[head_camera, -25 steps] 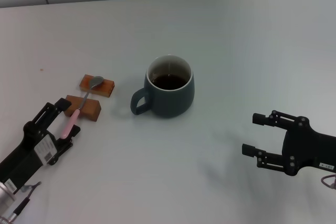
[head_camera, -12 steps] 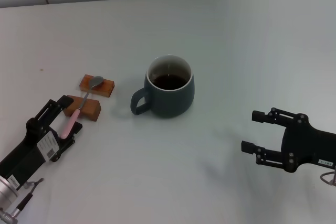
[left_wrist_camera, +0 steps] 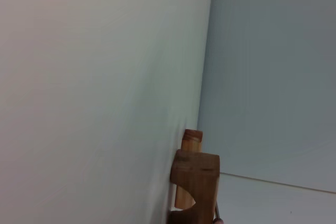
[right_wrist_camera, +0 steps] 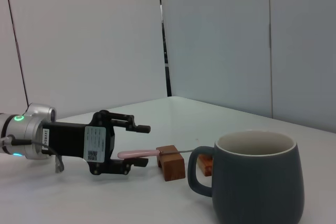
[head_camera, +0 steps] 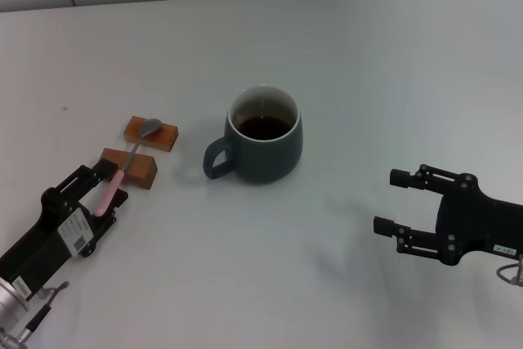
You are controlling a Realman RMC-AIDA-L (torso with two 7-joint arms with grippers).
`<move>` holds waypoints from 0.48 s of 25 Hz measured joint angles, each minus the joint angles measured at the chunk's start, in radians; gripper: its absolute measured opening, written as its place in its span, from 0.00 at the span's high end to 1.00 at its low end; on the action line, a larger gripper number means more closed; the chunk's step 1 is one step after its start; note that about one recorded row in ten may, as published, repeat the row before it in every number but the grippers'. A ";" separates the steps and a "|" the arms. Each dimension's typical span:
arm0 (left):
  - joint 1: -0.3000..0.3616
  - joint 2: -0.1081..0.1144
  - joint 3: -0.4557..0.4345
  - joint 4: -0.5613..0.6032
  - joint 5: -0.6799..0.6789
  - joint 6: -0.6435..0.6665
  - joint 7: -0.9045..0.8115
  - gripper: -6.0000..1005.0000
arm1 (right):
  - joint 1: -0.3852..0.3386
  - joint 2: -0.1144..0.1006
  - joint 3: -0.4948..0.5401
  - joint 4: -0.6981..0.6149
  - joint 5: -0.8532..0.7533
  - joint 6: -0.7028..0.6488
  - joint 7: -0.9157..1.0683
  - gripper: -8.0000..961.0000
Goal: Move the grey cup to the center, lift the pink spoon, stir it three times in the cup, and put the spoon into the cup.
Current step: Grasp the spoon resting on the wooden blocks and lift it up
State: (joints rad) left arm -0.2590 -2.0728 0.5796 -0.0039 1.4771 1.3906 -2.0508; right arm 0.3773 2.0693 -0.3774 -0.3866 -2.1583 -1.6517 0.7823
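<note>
Beside the two brown wooden blocks (head_camera: 140, 154) propping the pale pink-handled spoon (head_camera: 114, 182) graspable, my left gripper (head_camera: 96, 188) straddles its handle, wide open, empty.

Bright, even light; soft faint shadows.

Left gripper (head_camera: 108, 184) low at the near left, fingers spread, forearm running back toward the near corner. Right gripper (head_camera: 394, 200) at the near right, fingers apart, pointing left.
</note>
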 joint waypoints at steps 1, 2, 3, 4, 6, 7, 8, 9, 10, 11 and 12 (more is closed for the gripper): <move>0.001 0.000 0.000 0.000 0.000 0.000 -0.001 0.36 | 0.000 0.000 0.000 0.000 0.000 0.000 0.000 0.22; 0.001 0.000 0.000 0.000 0.000 0.000 -0.001 0.39 | 0.001 0.000 0.000 0.000 0.000 0.000 0.000 0.22; 0.002 0.000 0.000 0.000 0.000 0.000 -0.001 0.43 | 0.001 0.000 0.000 0.000 0.000 0.000 0.000 0.22; 0.002 0.000 0.000 -0.001 0.000 -0.002 -0.001 0.43 | 0.001 0.000 0.000 0.000 0.000 0.000 0.000 0.22; 0.002 0.000 0.001 -0.007 0.000 -0.007 -0.001 0.43 | 0.002 0.000 0.000 0.000 0.000 0.000 0.000 0.22; 0.001 0.000 0.002 -0.010 0.000 -0.010 -0.002 0.45 | 0.002 0.000 0.000 0.000 0.000 0.000 0.000 0.22; 0.000 0.001 0.003 -0.013 0.000 -0.012 -0.002 0.48 | 0.003 0.000 0.000 0.000 0.000 0.000 0.000 0.22; 0.000 0.001 0.003 -0.013 0.000 -0.012 -0.002 0.50 | 0.003 0.000 0.000 0.000 0.000 0.000 0.000 0.22; -0.002 0.001 0.007 -0.013 0.000 -0.015 -0.003 0.52 | 0.003 0.000 0.000 0.000 0.000 0.000 0.000 0.22; -0.003 0.002 0.007 -0.013 0.000 -0.016 -0.004 0.54 | 0.003 0.000 0.000 0.000 0.000 0.000 0.000 0.22; -0.003 0.002 0.007 -0.013 0.000 -0.016 -0.004 0.54 | 0.003 0.000 0.000 0.000 0.000 0.000 0.000 0.22</move>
State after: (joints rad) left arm -0.2616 -2.0710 0.5869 -0.0171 1.4773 1.3745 -2.0548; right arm 0.3799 2.0693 -0.3774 -0.3866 -2.1582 -1.6521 0.7824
